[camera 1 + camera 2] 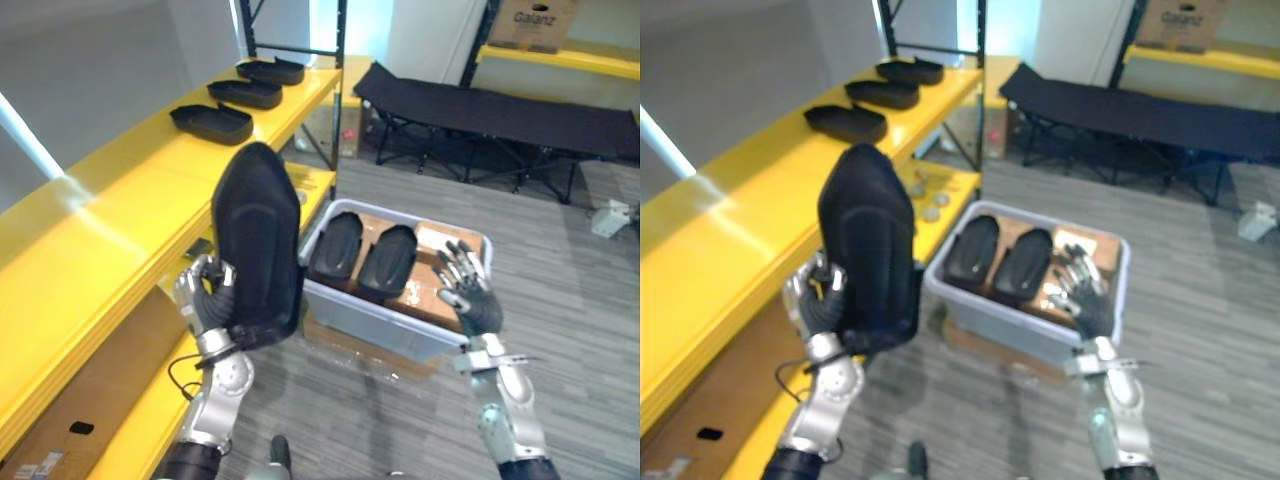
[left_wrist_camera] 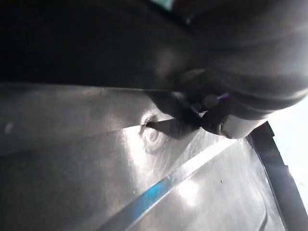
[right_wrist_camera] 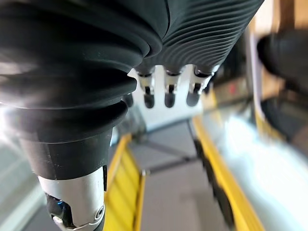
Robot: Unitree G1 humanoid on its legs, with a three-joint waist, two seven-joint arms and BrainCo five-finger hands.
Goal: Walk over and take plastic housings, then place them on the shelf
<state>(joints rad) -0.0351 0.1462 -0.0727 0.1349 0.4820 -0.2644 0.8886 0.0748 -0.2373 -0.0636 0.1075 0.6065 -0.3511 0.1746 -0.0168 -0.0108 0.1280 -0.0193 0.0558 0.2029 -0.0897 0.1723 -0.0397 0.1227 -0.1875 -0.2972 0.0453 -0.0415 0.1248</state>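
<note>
Your left robot hand had its fingers curled round the lower end of one black housing, holding it upright between the shelf and the bin. Your right robot hand hung with fingers spread and nothing in it, over the bin's near right corner. Two more housings lay side by side in that bin on cardboard. Three housings sat in a row on the yellow shelf, well apart from the held one. That made six housings. One black cot stood beyond the bin.
</note>
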